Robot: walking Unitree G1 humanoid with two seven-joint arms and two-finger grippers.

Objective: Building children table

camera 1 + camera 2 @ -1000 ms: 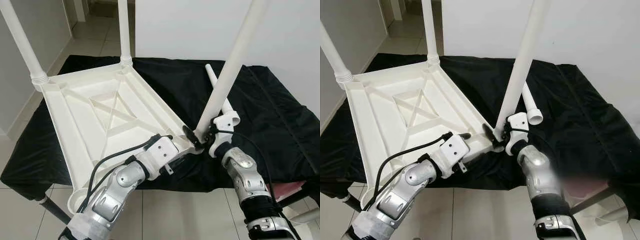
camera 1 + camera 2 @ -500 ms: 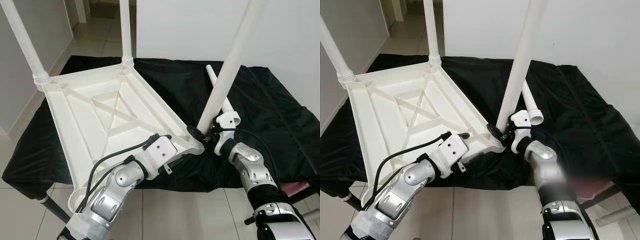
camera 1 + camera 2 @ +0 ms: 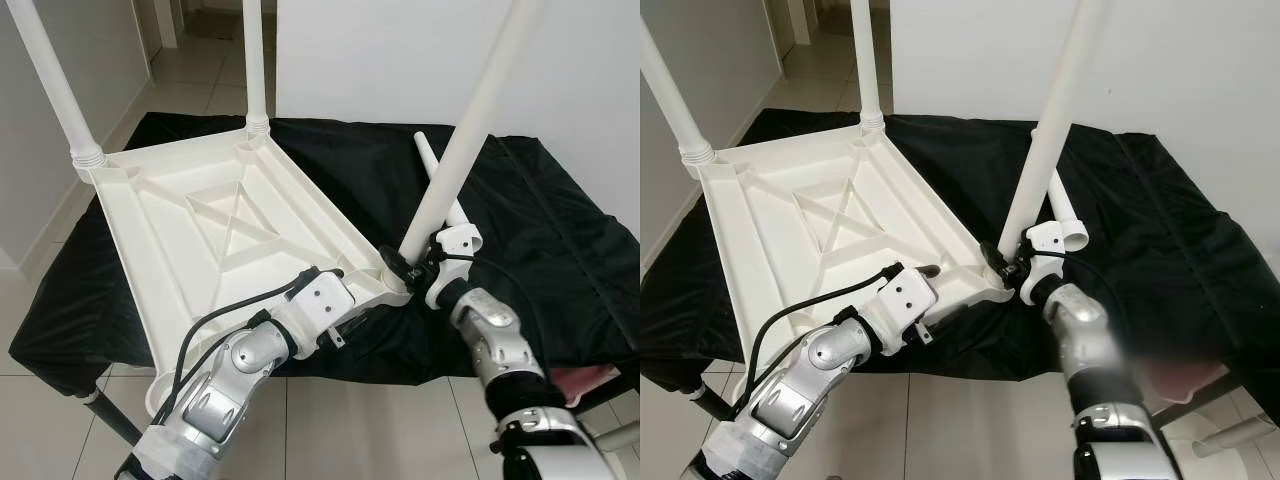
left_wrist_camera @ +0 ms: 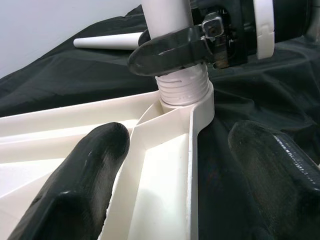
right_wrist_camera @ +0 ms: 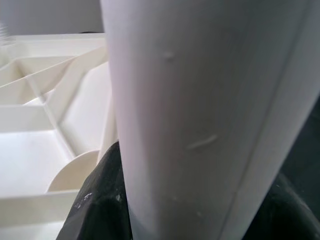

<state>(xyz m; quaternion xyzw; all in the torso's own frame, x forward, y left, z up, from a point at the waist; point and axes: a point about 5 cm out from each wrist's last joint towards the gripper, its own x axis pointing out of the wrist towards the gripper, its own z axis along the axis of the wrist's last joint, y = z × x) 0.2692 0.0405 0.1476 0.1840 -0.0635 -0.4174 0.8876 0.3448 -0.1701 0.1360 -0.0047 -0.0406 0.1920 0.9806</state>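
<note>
Between right gripper (image 3: 408,270) fingers: smooth white tube leg (image 3: 462,148), clamped just above threaded end in ribbed tabletop (image 3: 215,235) corner socket. Left gripper (image 4: 175,185) fingers spread wide, straddling tabletop rim (upside down on black cloth (image 3: 560,240)). Spare leg (image 3: 1064,208) lies beyond.

1 tabletop (image 3: 200,215), 4 legs (1 loose (image 3: 432,170)).

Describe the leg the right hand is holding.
The leg is a long, smooth white tube that looks like plastic, leaning up and to the right. Its threaded lower end sits in the corner socket of the upturned tabletop. The right hand is shut on it just above the threads.
</note>
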